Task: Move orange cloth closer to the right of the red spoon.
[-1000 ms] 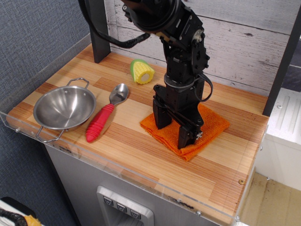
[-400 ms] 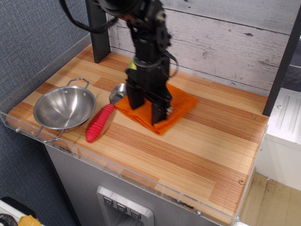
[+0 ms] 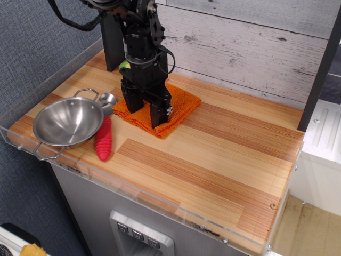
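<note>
Now the bright orange, folded knitted cloth (image 3: 160, 109) lies flat on the wooden worktop (image 3: 224, 160), its left corner touching or just beside the spoon with the silver metal bowl and ribbed red plastic handle (image 3: 103, 140). Since a moment ago the cloth has slid further toward nine o'clock, and the spoon and the two-handled steel bowl (image 3: 66, 122) have been nudged the same way, the spoon now turned nearly upright in the picture. Over the cloth stands the black end effector (image 3: 145, 106), its two fingers spread apart and pressing down on the fabric. At nine o'clock of the spoon, touching it, the steel bowl holds nothing visible.
</note>
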`<state>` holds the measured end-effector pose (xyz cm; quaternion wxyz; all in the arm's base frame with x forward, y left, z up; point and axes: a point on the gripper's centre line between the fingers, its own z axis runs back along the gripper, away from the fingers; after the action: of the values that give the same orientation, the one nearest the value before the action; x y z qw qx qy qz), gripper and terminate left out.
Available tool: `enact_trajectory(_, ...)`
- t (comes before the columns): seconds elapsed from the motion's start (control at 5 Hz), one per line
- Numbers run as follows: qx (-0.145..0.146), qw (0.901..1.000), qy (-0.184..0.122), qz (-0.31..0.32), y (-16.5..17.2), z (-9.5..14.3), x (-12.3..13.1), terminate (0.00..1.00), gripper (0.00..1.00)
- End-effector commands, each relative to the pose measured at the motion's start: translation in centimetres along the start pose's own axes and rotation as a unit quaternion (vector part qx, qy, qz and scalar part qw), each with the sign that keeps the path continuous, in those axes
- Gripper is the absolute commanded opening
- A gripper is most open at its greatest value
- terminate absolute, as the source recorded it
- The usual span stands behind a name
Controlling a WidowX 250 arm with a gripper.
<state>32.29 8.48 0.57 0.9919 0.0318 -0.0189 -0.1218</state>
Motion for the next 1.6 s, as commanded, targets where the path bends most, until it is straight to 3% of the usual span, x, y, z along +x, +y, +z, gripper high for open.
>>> enact_trajectory(0.0, 0.000, 1.0000, -0.001, -0.008, 0.1, 0.0, -0.6, 0.00, 1.00)
enact_trajectory(0.2, -0.004, 0.9999, -0.008, -0.012, -0.5, 0.5, -0.3, 0.00, 1.00)
enact_trajectory(0.4, 0.010, 0.9997, -0.018, -0.015, -0.8, 2.1, 0.0, 0.00, 1.00)
enact_trajectory(0.8, 0.033, 0.9978, -0.057, -0.011, -0.8, 6.6, 0.9, 0.00, 1.00)
enact_trajectory(1.4, 0.059, 0.9940, -0.092, 0.000, -0.9, 11.4, 0.6, 0.00, 1.00)
